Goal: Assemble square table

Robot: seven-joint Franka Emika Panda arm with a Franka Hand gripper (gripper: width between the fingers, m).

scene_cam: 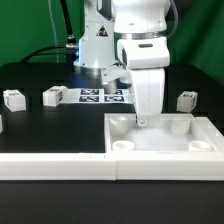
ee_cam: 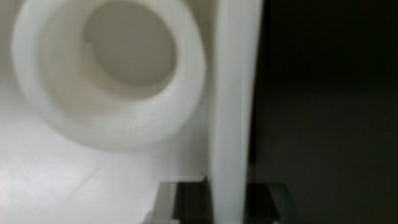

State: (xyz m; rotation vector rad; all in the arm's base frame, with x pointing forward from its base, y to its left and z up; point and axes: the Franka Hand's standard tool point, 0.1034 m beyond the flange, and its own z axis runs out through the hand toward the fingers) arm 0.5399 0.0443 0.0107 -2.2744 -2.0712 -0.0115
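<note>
The top (scene_cam: 165,138) lies flat on the black surface (scene_cam: 40,125) toward the exterior view's right, its open side up, with the rail (scene_cam: 50,165) at its front left corner. The gripper (scene_cam: 140,120) stands straight down over the far rim (scene_cam: 175,118), shut on that thin wall, one finger inside the tray and one outside. The top looks like moulded plastic: probably light, stiff enough to slide or turn by one edge, and smooth, so a pinch on the rim could slip if it is dragged hard. The rim seems the only sensible place to take hold, since the floor is too wide for the jaws. Holding near a corner gives more leverage for turning, but it may also let the piece pivot in the grip. The four legs (scene_cam: 13,98) (scene_cam: 52,96) (scene_cam: 186,99) I can see are short, blocky and likely easy to grasp across their bodies. Three lie well apart from the top and the fourth lies near the far rim. The exterior view gives the whole layout, with the marker board (scene_cam: 103,95) behind the arm, but the arm hides how the jaws meet the rim. The wrist view settles that: the rim (ee_cam: 231,90) runs up between the dark fingers (ee_cam: 178,205), so the gripper (ee_cam: 222,203) is clamped on it. A round socket (ee_cam: 111,65) sits just beside it on the tray floor (ee_cam: 89,170), so the hold is close to a corner.
</note>
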